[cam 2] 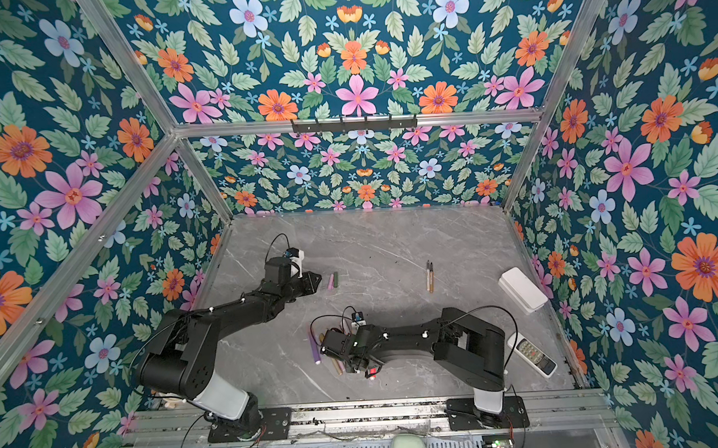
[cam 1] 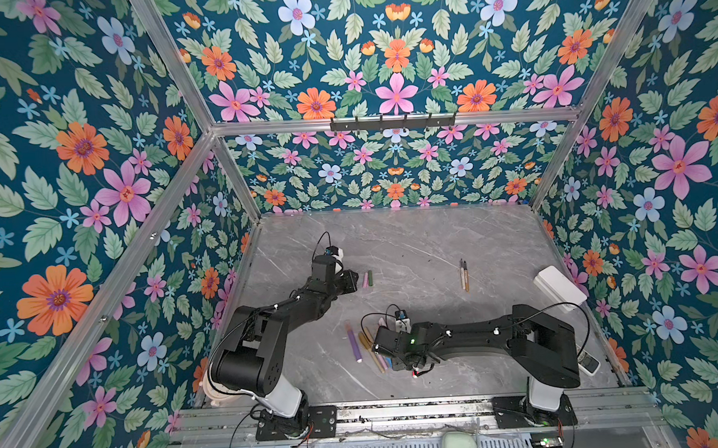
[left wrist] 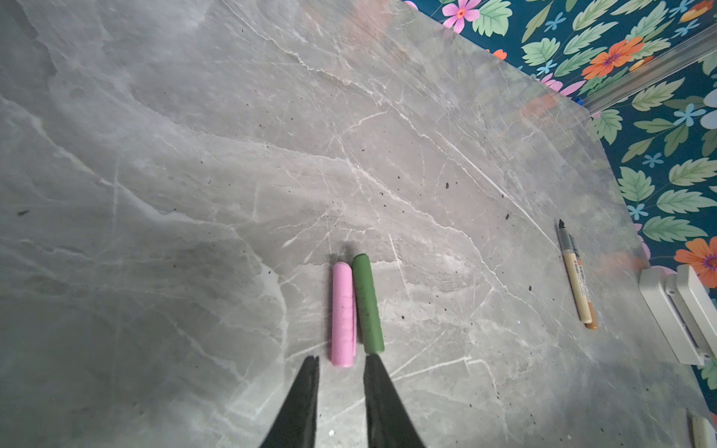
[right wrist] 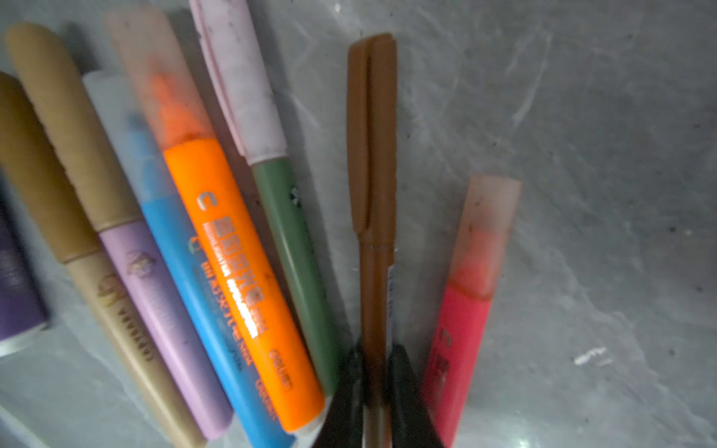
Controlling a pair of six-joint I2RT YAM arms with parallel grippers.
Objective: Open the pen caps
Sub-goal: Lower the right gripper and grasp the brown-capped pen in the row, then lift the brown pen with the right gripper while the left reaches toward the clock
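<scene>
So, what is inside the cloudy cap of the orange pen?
Through the cloudy cap of the orange pen, a blurred orange tip shows near the body end. The tip's exact shape cannot be seen, because the cap veils it.

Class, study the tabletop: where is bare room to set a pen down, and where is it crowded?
Bare: the far strip along the back wall, the middle between the green cap and two uncapped pens, and the near strip along the front rail. Crowded: the pen pile where the right claw grips the brown pen, and the right edge by the white box.
</scene>
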